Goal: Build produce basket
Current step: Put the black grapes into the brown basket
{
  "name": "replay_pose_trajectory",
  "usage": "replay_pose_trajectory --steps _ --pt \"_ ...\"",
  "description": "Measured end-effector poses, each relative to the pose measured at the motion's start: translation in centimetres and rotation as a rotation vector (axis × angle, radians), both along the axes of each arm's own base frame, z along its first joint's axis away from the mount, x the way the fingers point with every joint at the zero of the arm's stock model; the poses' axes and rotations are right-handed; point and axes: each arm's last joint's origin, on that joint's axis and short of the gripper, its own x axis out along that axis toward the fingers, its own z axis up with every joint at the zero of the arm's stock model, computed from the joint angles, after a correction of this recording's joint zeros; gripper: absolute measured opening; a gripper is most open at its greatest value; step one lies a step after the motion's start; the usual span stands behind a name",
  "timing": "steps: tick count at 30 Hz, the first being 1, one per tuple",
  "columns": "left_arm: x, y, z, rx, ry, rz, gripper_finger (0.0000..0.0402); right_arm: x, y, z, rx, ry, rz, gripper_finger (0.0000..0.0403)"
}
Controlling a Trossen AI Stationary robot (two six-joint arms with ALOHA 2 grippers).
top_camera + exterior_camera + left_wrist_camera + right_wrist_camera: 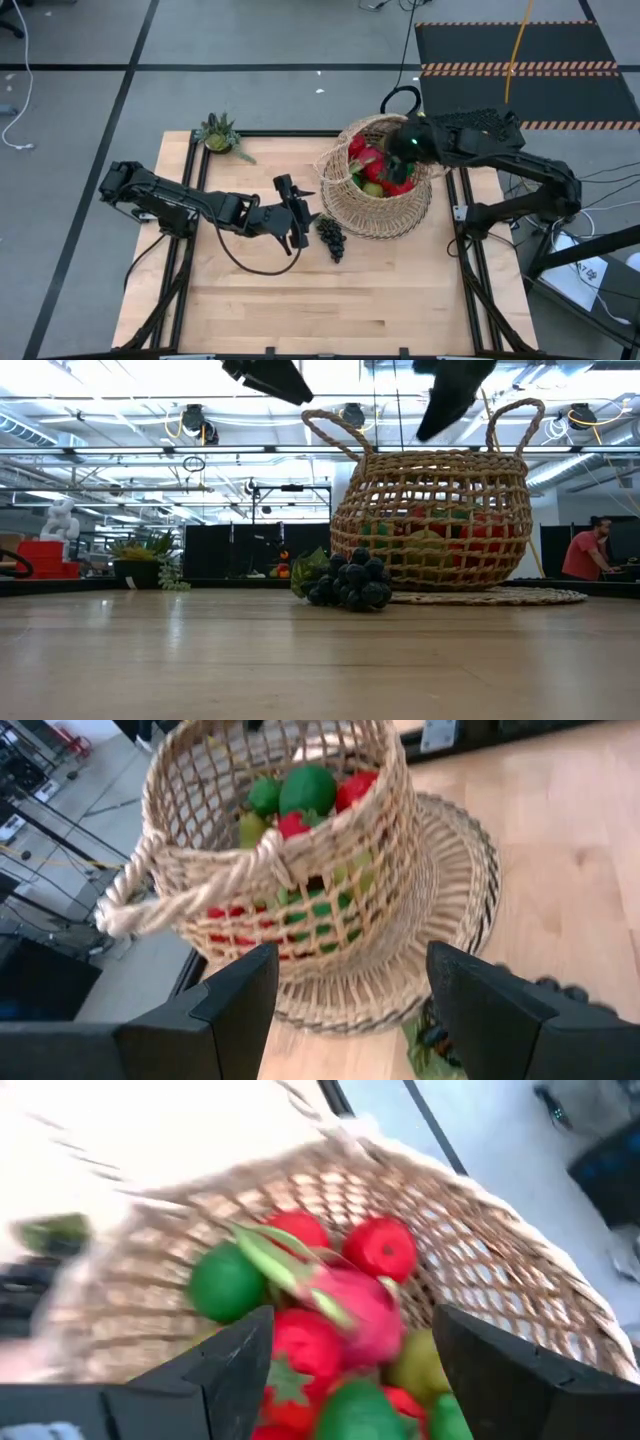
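Right gripper (345, 1370), jaws apart and empty, hangs over the one wicker basket (385, 205) holding a dragon fruit (352, 1305) among other fruit. Left gripper (350, 1005), jaws apart, hovers above one grape bunch (332, 236) on the wooden table (350, 300).

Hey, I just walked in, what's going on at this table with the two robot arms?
The robot is filling a wicker basket with toy produce. The right gripper hangs open above the basket's mouth, empty, with apples, limes and a dragon fruit piled below. The left gripper hovers open just beside a bunch of dark grapes, the only fruit lying on the table. A potted plant stands at the far corner.
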Motion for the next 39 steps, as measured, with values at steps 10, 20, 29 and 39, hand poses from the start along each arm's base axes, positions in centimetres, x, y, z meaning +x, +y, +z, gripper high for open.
replay_pose_trajectory --steps 10,20,29,39 --pt "-0.5 0.0 -0.7 -0.077 0.061 0.006 0.0253 -3.2 5.7 1.1 0.029 -0.169 0.156 0.0265" --pt "-1.0 0.2 -3.6 -0.139 0.105 0.009 0.0253 -5.3 10.0 -1.9 0.104 -0.197 0.342 0.0265" --pt "-0.9 -0.2 -7.2 -0.257 -0.013 -0.105 0.0253 -4.8 12.9 -5.7 0.058 -0.245 0.562 0.0265" --pt "-0.9 0.8 -12.2 -0.312 -0.019 -0.045 0.0253 -4.4 13.3 -7.3 -0.019 -0.258 0.641 0.0265"
